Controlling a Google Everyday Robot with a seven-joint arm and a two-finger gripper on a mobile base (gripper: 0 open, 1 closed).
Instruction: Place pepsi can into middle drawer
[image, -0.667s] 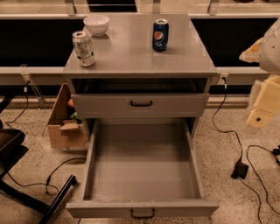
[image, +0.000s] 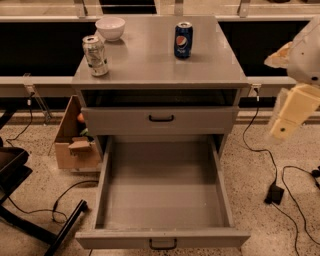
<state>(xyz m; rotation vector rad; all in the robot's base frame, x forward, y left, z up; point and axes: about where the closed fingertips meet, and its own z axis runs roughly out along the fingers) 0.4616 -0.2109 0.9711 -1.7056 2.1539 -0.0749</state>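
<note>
Nearest of all, below the hand and well off to its left, the middle drawer (image: 162, 200) stands pulled fully out, its front panel with the small black handle (image: 163, 244) at the bottom edge and its long grey tray bare inside. On the speckled floor almost straight under the hand lies a black power brick (image: 274, 193) with cables curling away from it, and far to the hand's left the dark legs of a chair base (image: 25, 210) reach in from the edge. A little further back, an open cardboard box (image: 75, 145) sits on the floor against the cabinet's far side from the hand. The upper drawer (image: 160, 120) is shut, level with the hand and to its left. The hand (image: 291, 114) itself hangs in the air at the right edge, beside the cabinet and apart from it, cream-coloured and tilted, holding nothing; whether it is wide or narrow I cannot tell. Higher and further back, the grey worktop (image: 150, 60) carries three things. A silver-and-pale-green can (image: 95, 55) stands upright near the corner furthest from the hand. The pepsi can (image: 183, 40) stands upright further back, on the side of the worktop closer to the hand yet well apart from it, up and to the left. A white bowl (image: 110, 27) sits at the back, left of the pepsi can.
</note>
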